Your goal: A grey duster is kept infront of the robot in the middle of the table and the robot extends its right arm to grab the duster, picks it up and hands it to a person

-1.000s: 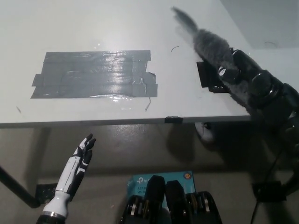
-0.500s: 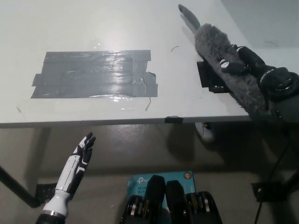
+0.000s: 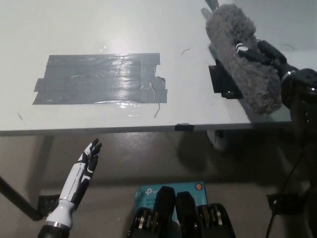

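**Duster held over the table's right side**

The grey duster [image 3: 242,62] is above the right part of the white table [image 3: 99,29], gripped by the black right hand [image 3: 262,53], whose fingers wrap across its fluffy body. Its thin end points toward the top edge. Beneath it lies a small black patch [image 3: 220,82]. A grey tape rectangle [image 3: 99,79] sits mid-table. The white left hand [image 3: 84,168] rests low, below the table edge, fingers spread and empty.

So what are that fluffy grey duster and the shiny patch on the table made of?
The duster in the right hand looks like soft synthetic fluff, matte and fuzzy-edged. The patch seems to be overlapping strips of glossy grey tape, reflecting light.
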Available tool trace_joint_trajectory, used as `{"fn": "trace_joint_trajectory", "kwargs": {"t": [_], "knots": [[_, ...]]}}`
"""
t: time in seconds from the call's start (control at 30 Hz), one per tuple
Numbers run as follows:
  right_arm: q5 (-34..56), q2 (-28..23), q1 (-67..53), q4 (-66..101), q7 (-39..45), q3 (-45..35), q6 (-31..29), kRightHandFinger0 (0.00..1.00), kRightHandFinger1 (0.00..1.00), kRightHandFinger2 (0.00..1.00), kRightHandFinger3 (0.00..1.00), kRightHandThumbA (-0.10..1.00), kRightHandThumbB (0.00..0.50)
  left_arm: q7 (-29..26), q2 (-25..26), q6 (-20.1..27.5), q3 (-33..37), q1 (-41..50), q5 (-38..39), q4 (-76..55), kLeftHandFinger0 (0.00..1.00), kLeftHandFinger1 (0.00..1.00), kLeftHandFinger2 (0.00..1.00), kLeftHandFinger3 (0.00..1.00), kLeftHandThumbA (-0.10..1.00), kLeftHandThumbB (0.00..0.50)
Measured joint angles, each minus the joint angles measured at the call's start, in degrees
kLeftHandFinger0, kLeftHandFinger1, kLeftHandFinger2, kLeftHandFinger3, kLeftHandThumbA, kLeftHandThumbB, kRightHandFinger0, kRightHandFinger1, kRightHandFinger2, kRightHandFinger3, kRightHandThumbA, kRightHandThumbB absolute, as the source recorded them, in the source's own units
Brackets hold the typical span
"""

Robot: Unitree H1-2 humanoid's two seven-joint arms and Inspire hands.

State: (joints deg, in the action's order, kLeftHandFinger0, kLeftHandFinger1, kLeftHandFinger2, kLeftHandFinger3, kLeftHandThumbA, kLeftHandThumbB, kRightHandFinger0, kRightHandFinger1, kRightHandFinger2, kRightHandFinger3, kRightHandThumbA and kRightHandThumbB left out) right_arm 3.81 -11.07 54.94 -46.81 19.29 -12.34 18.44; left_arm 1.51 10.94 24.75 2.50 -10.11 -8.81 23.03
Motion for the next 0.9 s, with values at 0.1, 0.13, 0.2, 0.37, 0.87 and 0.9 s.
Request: {"fn": "trace_joint_trajectory", "kwargs": {"t": [0.1,0.13,0.2,0.37,0.87,0.9], "knots": [[2.45,0.60,-1.84,1.53,-0.03,-0.27,1.03,0.00,0.41,0.97,1.00,-0.10,0.184,0.00,0.00,-0.02,0.01,0.00,0.00,0.09,1.00,1.00,1.00,1.00,1.00,0.268],[4.01,0.93,-3.21,2.60,-0.13,-0.25,1.52,0.00,0.41,0.98,1.00,-0.10,0.185,0.00,0.00,-0.03,0.03,0.00,-0.01,0.16,1.00,1.00,1.00,1.00,1.00,0.268],[5.45,1.31,-4.55,3.67,-0.38,-0.21,1.89,0.00,0.43,0.99,1.00,-0.10,0.184,0.00,0.00,-0.04,0.03,0.02,-0.02,0.29,1.00,1.00,1.00,1.00,1.00,0.272],[10.53,2.68,-9.73,8.09,-1.67,0.66,3.15,0.00,0.44,1.00,1.00,-0.10,0.166,0.01,-0.02,-0.07,0.07,0.02,-0.02,0.87,1.00,1.00,1.00,1.00,1.00,0.277],[24.54,7.62,-21.21,23.04,-6.55,5.39,5.19,0.00,0.50,0.97,1.00,-0.10,0.094,0.01,-0.02,-0.13,0.11,0.04,-0.02,1.21,1.00,1.00,1.00,1.00,1.00,0.278],[24.54,7.62,-21.21,23.04,-6.55,5.39,5.19,0.00,0.51,0.97,1.00,-0.10,0.096,0.01,-0.02,-0.13,0.11,0.04,-0.02,1.21,1.00,1.00,1.00,1.00,1.00,0.281]]}}
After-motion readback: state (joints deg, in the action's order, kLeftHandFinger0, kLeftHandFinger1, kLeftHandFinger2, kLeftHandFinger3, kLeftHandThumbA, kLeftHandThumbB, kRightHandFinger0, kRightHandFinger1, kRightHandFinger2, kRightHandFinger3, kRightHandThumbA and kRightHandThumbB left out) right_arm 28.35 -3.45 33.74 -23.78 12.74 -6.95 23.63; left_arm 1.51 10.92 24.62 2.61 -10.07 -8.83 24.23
